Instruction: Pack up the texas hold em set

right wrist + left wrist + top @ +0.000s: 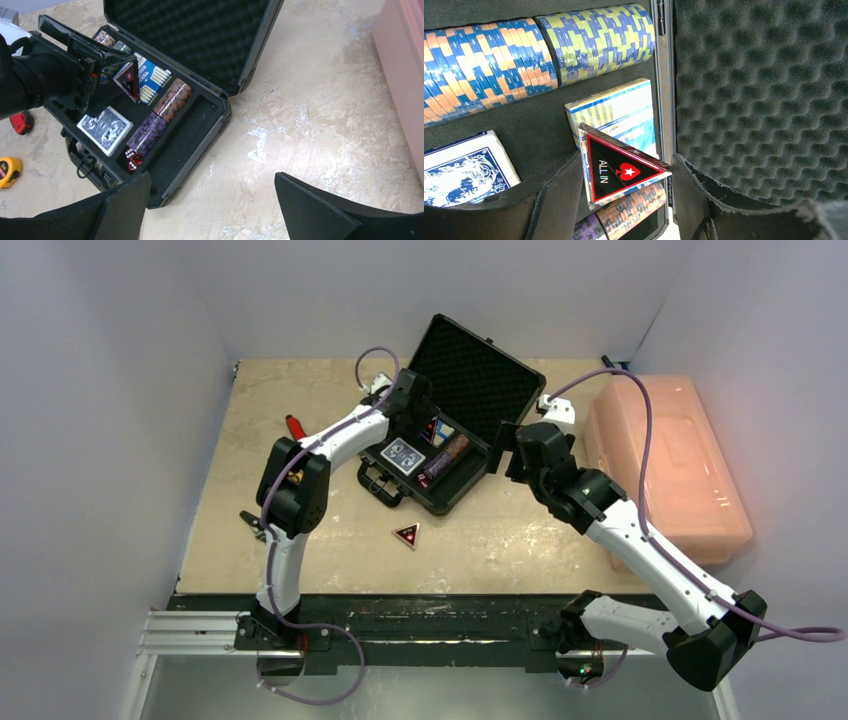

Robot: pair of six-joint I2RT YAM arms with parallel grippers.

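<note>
The black briefcase (480, 375) lies open at mid-table, its foam lid (764, 100) raised. Inside are a blue card deck (105, 127), a second deck (616, 112), chip stacks (484, 65) (171, 98) and red dice (132, 158). My left gripper (624, 185) hovers over the case's far compartments, shut on a triangular red-black "ALL IN" button (621, 170), held tilted on edge above the second deck. Another triangular button (407, 534) lies on the table in front of the case. My right gripper (212, 200) stands open over bare table by the case's right corner, holding nothing.
A large pink bin (665, 465) fills the right side of the table. A red-handled tool (296, 426) lies left of the case, a yellow tape measure (7, 170) beside it. Walls close in on three sides.
</note>
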